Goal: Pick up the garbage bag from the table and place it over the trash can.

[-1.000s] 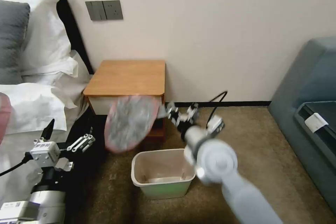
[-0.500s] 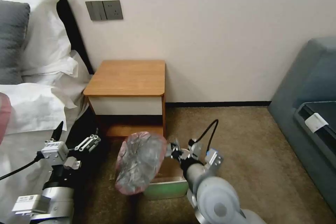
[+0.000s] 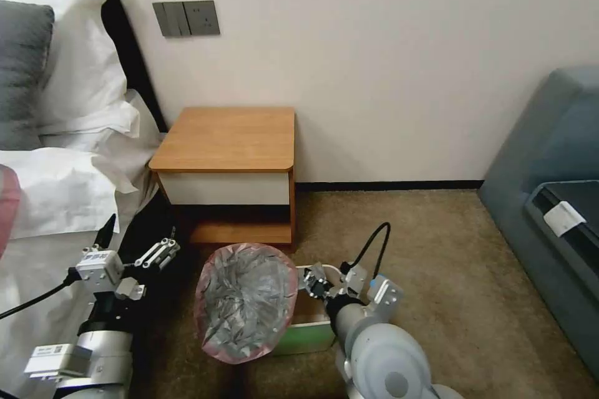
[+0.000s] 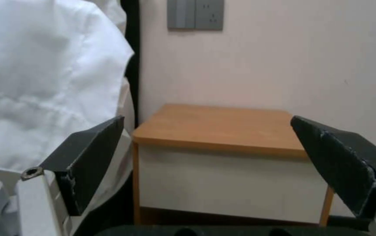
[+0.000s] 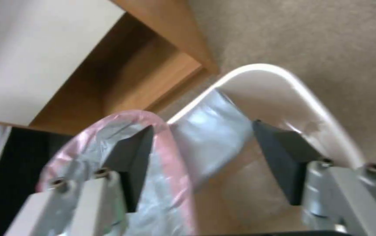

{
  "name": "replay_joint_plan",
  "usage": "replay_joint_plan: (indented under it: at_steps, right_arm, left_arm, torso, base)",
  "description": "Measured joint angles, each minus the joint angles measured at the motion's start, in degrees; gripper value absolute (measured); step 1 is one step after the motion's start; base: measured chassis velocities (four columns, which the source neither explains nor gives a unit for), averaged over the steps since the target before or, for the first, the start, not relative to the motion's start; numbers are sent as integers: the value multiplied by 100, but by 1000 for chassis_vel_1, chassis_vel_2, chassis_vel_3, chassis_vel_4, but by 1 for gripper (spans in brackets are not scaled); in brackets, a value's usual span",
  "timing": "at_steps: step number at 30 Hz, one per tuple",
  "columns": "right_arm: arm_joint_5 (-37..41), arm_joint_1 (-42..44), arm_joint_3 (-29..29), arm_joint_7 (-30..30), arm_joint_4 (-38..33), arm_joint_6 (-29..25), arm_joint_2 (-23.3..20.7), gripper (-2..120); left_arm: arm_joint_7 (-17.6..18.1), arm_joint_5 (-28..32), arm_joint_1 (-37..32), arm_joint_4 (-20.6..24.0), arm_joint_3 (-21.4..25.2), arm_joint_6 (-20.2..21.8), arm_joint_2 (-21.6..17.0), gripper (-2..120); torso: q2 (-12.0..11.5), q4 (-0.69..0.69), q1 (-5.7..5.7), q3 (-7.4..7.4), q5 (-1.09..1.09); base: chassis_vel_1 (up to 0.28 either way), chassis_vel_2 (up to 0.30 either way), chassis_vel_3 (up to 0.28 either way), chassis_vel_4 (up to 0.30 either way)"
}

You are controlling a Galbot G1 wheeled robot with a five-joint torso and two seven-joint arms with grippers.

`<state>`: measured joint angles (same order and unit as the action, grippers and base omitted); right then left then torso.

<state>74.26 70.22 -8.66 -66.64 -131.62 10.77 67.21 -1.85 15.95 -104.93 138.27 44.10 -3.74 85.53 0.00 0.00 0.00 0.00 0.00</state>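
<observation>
grey garbage bag (image 3: 246, 302), one, draped on one trash can (image 3: 306, 333); right gripper (image 5: 201, 160) fingers spread, left gripper (image 4: 205, 164) fingers wide, empty.

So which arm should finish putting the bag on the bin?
Probably the right gripper: it is open at the bag, right by the bin. The left gripper hangs open beside the bed.

Crinkly translucent grey plastic garbage bag (image 3: 246, 302) with a pink-red rim; cream-white plastic trash can (image 3: 306, 330), greenish below; light-brown wooden nightstand surface (image 3: 229, 138), white drawer front.
</observation>
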Motion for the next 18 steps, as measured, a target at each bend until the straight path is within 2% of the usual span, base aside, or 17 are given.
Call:
replay_joint_plan:
  at_steps: [2,4,7,10,11,12,14,16,18]
  right_arm:
    - [87,50,154,-158,-129,45,-59,77]
    - [92,73,215,-180,-188,56,-84,80]
    - [57,150,423,-146,-351,92,-112,93]
    - [36,170,496,-122,-400,98,-112,96]
    - [-55,222,715,-42,-524,124,-107,100]
    - [-55,222,715,-42,-524,124,-107,100]
    - [-383,304,857,90,-546,153,-115,100]
    - [-498,348,894,152,-545,153,-121,100]
    - [-789,556,1128,392,-541,158,-134,100]
  left_arm:
    - [0,-76,-31,-19,-112,4,-21,97]
    - [0,-121,-44,-39,-172,7,-38,97]
    - [-2,-241,-68,-151,-350,11,-84,99]
    - [-2,-287,-78,-200,-431,12,-104,99]
    - [48,-395,-128,-355,-824,151,-195,97]
    - [48,-395,-128,-355,-824,151,-195,97]
    - [195,-523,-157,-512,-1299,249,-280,88]
    - [223,-577,-159,-552,-1436,276,-296,85]
    - [408,-695,-139,-736,-1935,573,-350,74]
  torso:
    - [0,0,0,0,1]
    - [0,0,0,0,1]
    - [0,0,0,0,1]
    - [0,-1,0,0,1]
    - [0,0,0,0,1]
    - [0,0,0,0,1]
    - [0,0,0,0,0]
    - [0,0,0,0,0]
    - [0,-1,0,0,1]
  base:
    - [0,0,0,0]
    - [0,0,0,0]
    - [0,0,0,0]
    - [0,0,0,0]
    - [0,0,0,0]
    - [0,0,0,0]
    - [0,0,0,0]
    - [0,0,0,0]
    - [0,0,0,0]
